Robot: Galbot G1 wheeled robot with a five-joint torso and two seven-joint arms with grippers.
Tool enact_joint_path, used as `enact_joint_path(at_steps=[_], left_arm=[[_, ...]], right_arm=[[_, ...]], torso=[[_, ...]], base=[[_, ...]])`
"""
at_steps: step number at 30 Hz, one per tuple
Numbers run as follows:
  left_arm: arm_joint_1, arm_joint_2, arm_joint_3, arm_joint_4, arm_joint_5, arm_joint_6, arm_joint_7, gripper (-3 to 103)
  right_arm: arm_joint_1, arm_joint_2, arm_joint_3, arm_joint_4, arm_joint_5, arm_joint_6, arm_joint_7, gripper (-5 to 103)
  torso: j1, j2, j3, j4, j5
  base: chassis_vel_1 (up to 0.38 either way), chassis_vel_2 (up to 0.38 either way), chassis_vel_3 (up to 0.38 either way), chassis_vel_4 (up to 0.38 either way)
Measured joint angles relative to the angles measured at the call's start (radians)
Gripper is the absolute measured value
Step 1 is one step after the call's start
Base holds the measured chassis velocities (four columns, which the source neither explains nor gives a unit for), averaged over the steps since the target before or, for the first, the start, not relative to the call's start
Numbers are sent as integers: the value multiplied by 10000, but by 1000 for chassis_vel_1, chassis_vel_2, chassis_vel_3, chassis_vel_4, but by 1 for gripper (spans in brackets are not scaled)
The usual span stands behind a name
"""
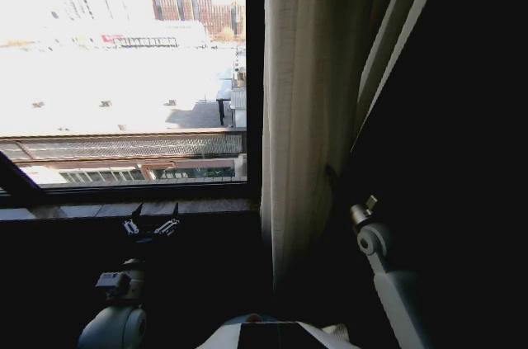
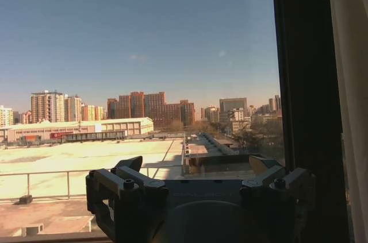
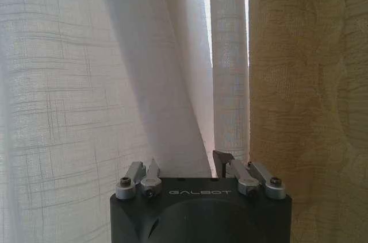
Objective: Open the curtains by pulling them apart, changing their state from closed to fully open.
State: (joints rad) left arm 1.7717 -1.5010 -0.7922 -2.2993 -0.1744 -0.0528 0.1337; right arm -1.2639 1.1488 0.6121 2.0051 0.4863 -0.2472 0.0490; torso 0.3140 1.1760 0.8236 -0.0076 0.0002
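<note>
My right tool (image 3: 185,165), jaws spread, noses into the sheer white pleated curtains (image 1: 301,110); I'd pinch one fold deeply. Left tool (image 1: 151,226) idles spread by the window.

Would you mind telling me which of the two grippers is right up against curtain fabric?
The right gripper: its wrist view has the sheer white curtains pressed close before its open fingers. The left gripper instead faces bare window glass.

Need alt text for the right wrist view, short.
The right gripper, fingers open, sits close up against the curtains, with a fold of sheer white fabric between its fingers. A thicker beige drape hangs beside the sheer panels.
</note>
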Motion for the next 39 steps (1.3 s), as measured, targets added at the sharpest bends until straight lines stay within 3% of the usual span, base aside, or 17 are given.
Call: enact_joint_path(at_steps=[1,2,5,8,10,14,26,39], left_arm=[[0,0,0,2,0,0,1,100],[0,0,0,2,1,0,1,100],[-3,1,-1,10,0,-1,3,100],[-14,-15,-1,29,4,-1,5,100],[-11,-23,-1,30,5,-1,5,100],[-3,-31,-59,63,-17,-46,6,100],[4,-61,-87,98,-70,-76,3,100],[3,-47,-68,101,-69,-112,2,100]], right_arm=[[0,-1,0,-4,4,-2,0,44],[0,0,0,-7,6,-4,0,54],[-12,8,1,-9,7,-7,0,60],[-243,27,50,163,15,-11,4,77],[-388,18,94,290,20,-11,5,77],[-1154,-79,294,970,59,3,-8,97],[-2434,198,269,1945,57,182,-9,100],[-2205,324,306,1727,-265,293,-135,100]], torso=[[0,0,0,0,0],[0,0,0,0,0],[-1,0,0,0,0],[0,0,0,1,1],[0,0,0,1,0],[-1,0,0,-1,0],[-1,1,-1,-1,0],[0,1,-1,0,0]], base=[[0,0,0,0],[0,0,0,0],[0,0,0,0],[0,0,0,0],[0,0,0,0],[0,0,0,0],[0,0,0,0],[0,0,0,0]])
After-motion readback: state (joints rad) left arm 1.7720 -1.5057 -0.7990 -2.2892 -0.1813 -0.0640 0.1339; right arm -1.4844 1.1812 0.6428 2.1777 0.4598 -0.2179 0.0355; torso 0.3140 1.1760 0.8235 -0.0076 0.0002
